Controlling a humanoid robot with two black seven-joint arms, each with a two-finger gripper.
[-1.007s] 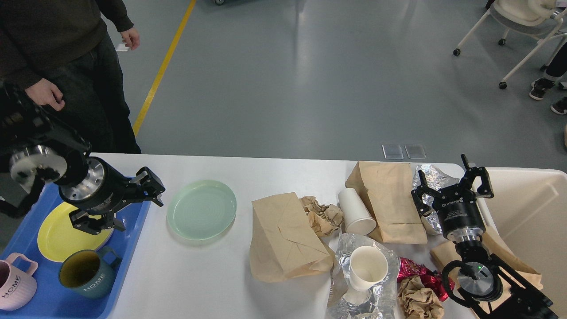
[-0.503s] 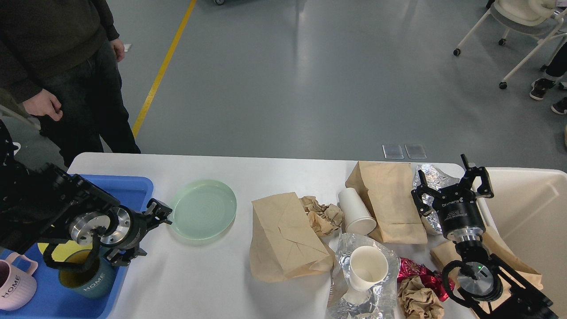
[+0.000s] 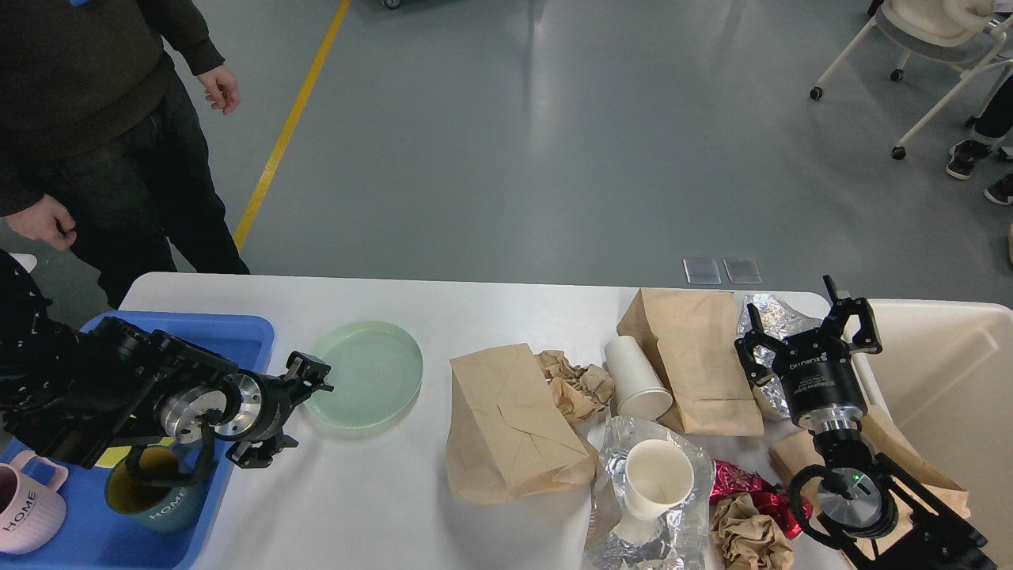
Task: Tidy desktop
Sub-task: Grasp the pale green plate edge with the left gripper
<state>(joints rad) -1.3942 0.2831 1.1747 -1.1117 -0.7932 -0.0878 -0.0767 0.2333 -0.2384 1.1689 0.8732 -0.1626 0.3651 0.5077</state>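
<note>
at the lower left of the frame my left claw [image 3: 286,414] hangs wide and empty just past the blue tray [image 3: 237,336]. the green plate [image 3: 362,374] lies flat on the white surface [image 3: 491,305] immediately to its upper right, almost touching the upper finger, so i judge the left arm the nearer one. at the right, my right claw [image 3: 807,332] stands wide over foil [image 3: 764,313] and paper bags [image 3: 692,360], beside the beige bin [image 3: 950,372].

Even, bright overhead light fills the scene. Pale reflections streak the grey floor [image 3: 554,142] at upper centre, the crumpled foil [image 3: 633,507] at lower right glints, and shadows on the white desktop [image 3: 364,507] are soft. Focus is sharp throughout.
</note>
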